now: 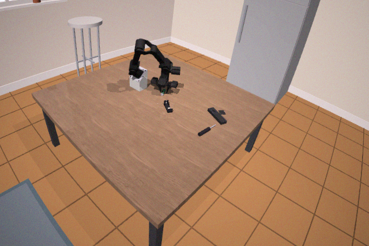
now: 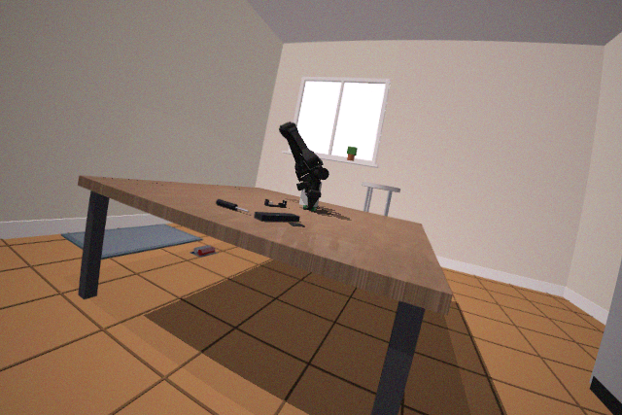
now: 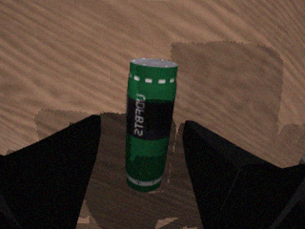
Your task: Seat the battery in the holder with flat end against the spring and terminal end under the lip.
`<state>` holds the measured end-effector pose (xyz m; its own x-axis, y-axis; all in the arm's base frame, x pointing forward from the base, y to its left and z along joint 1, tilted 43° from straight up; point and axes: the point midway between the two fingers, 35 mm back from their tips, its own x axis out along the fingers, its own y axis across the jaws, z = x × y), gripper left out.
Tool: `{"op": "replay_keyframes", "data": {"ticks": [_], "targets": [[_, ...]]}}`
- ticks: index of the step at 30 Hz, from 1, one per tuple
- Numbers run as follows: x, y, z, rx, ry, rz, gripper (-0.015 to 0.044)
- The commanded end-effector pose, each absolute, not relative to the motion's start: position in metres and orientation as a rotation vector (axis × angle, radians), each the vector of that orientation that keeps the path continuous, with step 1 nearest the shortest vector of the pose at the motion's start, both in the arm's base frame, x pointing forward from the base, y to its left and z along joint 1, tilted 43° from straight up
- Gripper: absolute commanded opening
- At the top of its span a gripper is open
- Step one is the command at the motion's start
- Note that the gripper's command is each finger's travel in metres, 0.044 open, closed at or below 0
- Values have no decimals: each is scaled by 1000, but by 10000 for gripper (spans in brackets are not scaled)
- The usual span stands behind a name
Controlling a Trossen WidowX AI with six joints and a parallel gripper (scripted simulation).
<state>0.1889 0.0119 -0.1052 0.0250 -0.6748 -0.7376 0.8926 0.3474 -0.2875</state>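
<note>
A green battery (image 3: 152,128) (image 1: 162,91) with a black label band lies flat on the wooden table (image 1: 119,136); it also shows as a green speck under the arm in the exterior view (image 2: 311,208). My gripper (image 3: 143,126) (image 1: 163,89) (image 2: 310,204) is down at the table with one finger on each side of the battery. It is open, with bare table showing between each finger and the battery. The small black battery holder (image 1: 168,106) (image 2: 279,204) stands on the table a short way in front of the gripper, empty.
A black flat bar (image 1: 217,115) (image 2: 276,216) with a small loose black piece (image 1: 221,112) and a black-handled screwdriver (image 1: 206,130) (image 2: 230,205) lie further right. The arm's white base block (image 1: 138,80) stands just behind the gripper. A stool (image 1: 85,23) and a fridge (image 1: 268,37) stand beyond the table.
</note>
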Motion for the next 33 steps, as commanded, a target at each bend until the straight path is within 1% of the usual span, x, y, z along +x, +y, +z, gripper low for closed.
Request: {"op": "replay_keyframes", "data": {"ticks": [1,2,11,16,22,26,33], "targets": [[187,9,-106,278,939,-1239,149],[187,9,-106,278,939,-1239,122],[187,9,-106,278,939,-1239,66],[187,13,-103,279,939,-1238,66],[186,43,-71,280,941,-1238,66],[187,44,-69,277,944,-1235,66],[237,39,-47,164,1045,-1142,66]]}}
